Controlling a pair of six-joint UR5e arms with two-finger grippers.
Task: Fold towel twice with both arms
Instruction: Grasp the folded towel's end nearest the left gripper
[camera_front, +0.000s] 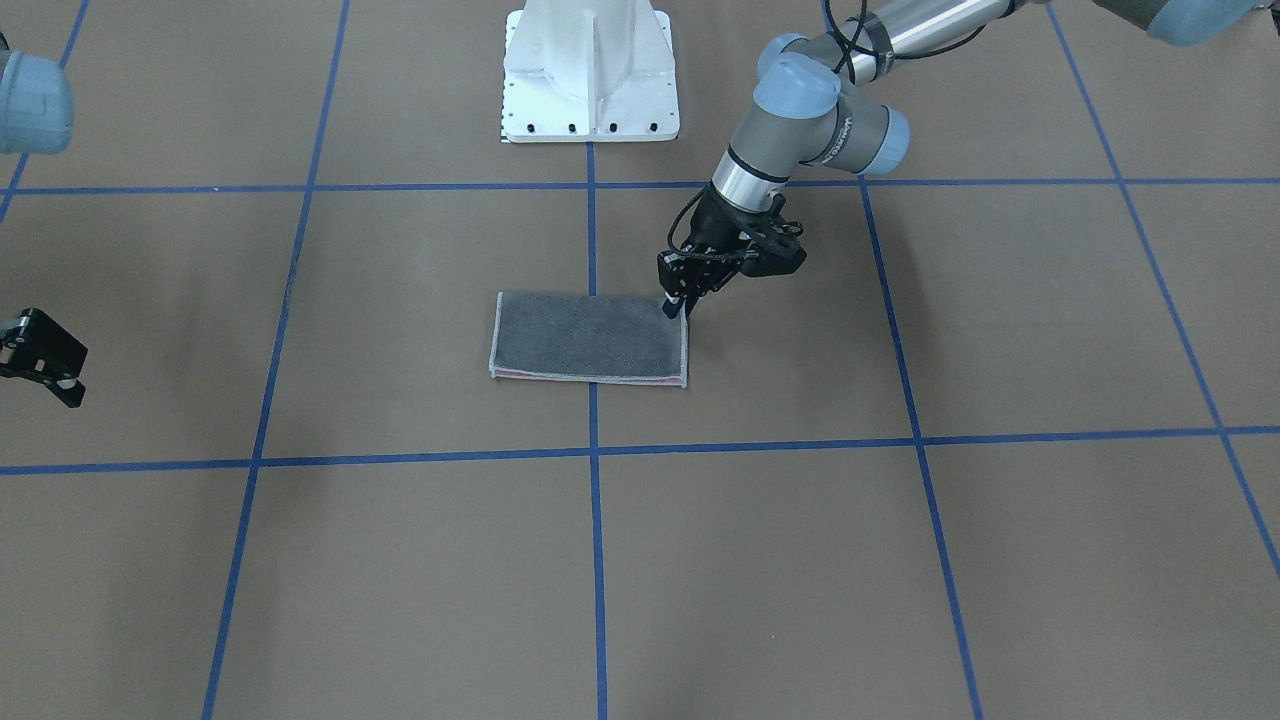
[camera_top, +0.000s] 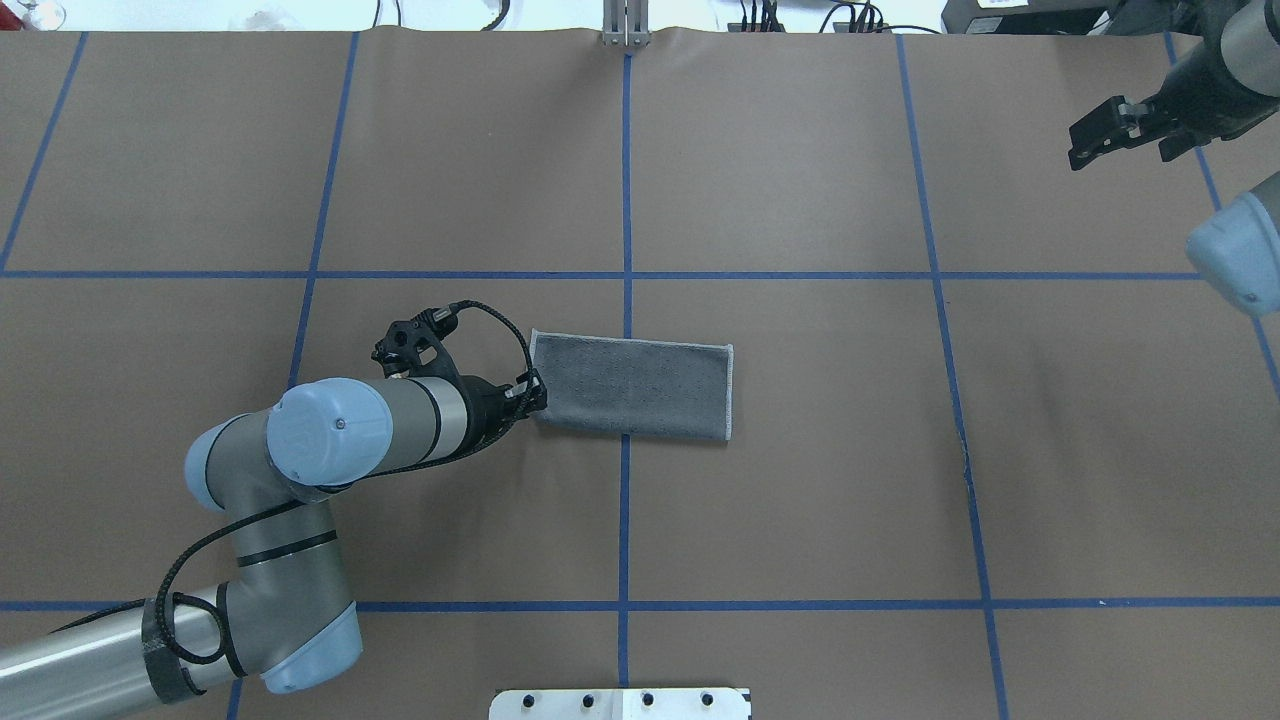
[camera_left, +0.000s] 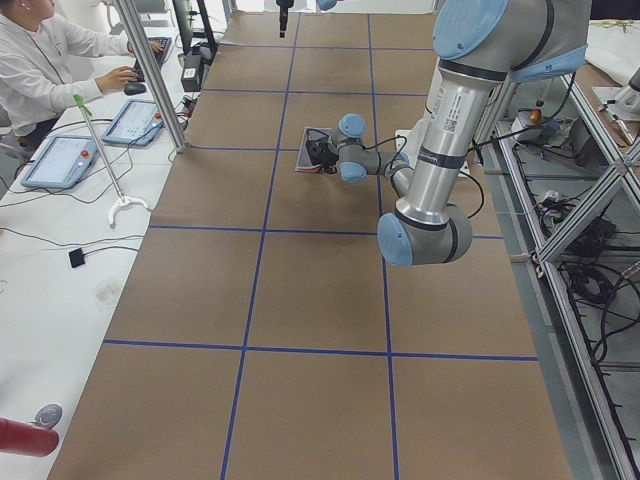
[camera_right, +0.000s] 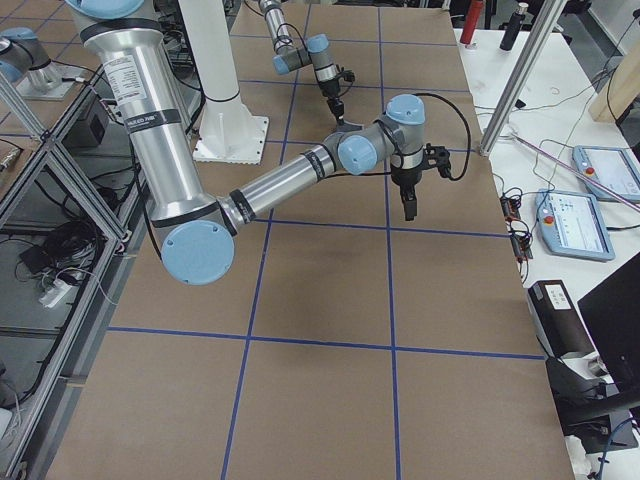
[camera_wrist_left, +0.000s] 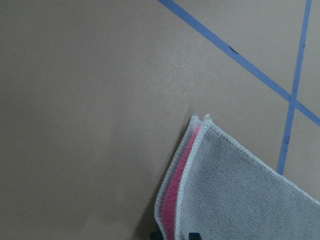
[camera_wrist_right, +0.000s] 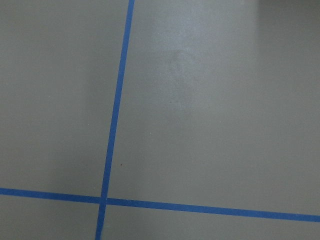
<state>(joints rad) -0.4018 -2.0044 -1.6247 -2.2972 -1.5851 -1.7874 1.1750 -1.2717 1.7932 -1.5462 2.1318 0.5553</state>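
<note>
Towel (camera_wrist_left: 240, 200) corner betw. L gripper (camera_front: 677, 305) tips

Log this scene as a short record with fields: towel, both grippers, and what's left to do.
Towel: folded once, grey face up, pink showing at the edge, flat on the table.
Left gripper: fingers at a towel corner; grip unclear.
Right gripper: apart from the towel, over bare table.
Remaining: second fold.
</note>
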